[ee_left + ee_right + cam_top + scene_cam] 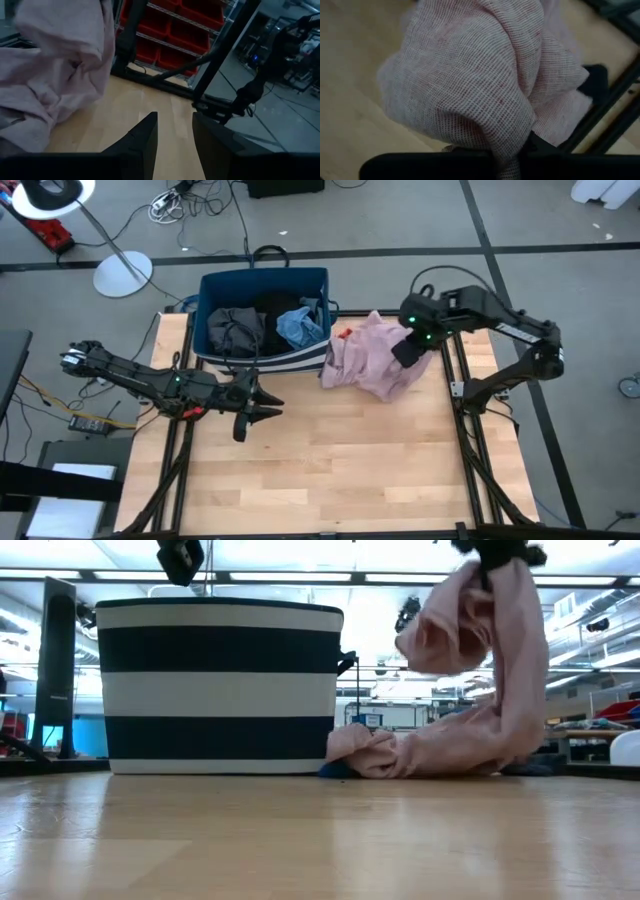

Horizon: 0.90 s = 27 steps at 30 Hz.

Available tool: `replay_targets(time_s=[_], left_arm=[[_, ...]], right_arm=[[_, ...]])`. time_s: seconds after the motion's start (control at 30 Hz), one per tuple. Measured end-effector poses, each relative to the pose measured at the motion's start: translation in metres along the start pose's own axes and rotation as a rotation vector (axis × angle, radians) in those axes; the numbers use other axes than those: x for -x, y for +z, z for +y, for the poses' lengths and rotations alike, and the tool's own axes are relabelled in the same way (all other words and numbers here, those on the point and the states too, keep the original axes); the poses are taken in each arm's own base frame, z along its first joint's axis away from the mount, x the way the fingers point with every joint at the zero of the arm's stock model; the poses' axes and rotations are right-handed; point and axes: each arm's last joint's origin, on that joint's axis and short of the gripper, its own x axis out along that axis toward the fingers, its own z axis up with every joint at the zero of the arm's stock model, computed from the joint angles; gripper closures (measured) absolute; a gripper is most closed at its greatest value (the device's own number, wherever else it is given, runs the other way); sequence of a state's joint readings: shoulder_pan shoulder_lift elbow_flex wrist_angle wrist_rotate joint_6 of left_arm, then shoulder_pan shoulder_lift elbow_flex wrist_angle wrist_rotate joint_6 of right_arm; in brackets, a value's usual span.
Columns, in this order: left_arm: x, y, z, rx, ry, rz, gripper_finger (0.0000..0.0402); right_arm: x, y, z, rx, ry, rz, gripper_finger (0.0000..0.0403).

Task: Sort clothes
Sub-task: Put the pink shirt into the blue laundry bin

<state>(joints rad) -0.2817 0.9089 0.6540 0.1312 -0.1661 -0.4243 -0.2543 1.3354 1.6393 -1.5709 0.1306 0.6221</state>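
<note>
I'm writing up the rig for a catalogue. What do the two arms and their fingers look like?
Both arms are dark, near-black, jointed links. The left arm has a pale end at its base, a small green light and a red spot. The right arm shows green lights near its wrist. The left gripper has two flat, dark, tapered fingers.

The right arm reaches in from the table's right edge, elbow bent, its gripper [409, 352] raised above the table and clamped on pink cloth [372, 358]. The left arm stretches across the left side, its gripper [268, 406] spread and empty.
</note>
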Motion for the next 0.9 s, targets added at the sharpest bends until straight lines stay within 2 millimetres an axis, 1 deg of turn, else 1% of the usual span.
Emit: replay_targets(time_s=[0.13, 0.33, 0.43, 0.53, 0.6, 0.67, 0.8, 0.9], left_arm=[[0.0, -0.002, 0.001, -0.004, 0.009, 0.021, 0.0275], [-0.001, -0.009, 0.003, 0.016, 0.036, 0.087, 0.0275], [0.0, -0.01, 0.001, 0.009, 0.026, 0.092, 0.0275], [0.0, -0.012, 0.001, 0.007, 0.027, 0.108, 0.0275], [0.0, -0.012, 0.0, 0.007, 0.026, 0.107, 0.0275], [0.0, -0.012, 0.0, 0.007, 0.024, 0.104, 0.0275], [0.0, -0.012, 0.0, 0.011, 0.024, 0.104, 0.0275], [0.0, -0.012, 0.0, 0.011, 0.022, 0.104, 0.0275]], right_arm=[[0.033, 0.002, 0.005, -0.036, 0.059, -0.123, 0.0388], [0.077, 0.011, 0.019, -0.053, 0.139, -0.304, 0.0388], [0.094, 0.019, 0.03, -0.048, 0.182, -0.38, 0.0388], [0.105, 0.032, 0.045, -0.03, 0.239, -0.472, 0.0388], [0.108, 0.043, 0.057, -0.009, 0.282, -0.538, 0.0388], [0.108, 0.056, 0.069, 0.004, 0.349, -0.631, 0.0388], [0.103, 0.085, 0.09, -0.012, 0.433, -0.789, 0.0388], [0.094, 0.109, 0.103, -0.024, 0.466, -0.895, 0.0388]])
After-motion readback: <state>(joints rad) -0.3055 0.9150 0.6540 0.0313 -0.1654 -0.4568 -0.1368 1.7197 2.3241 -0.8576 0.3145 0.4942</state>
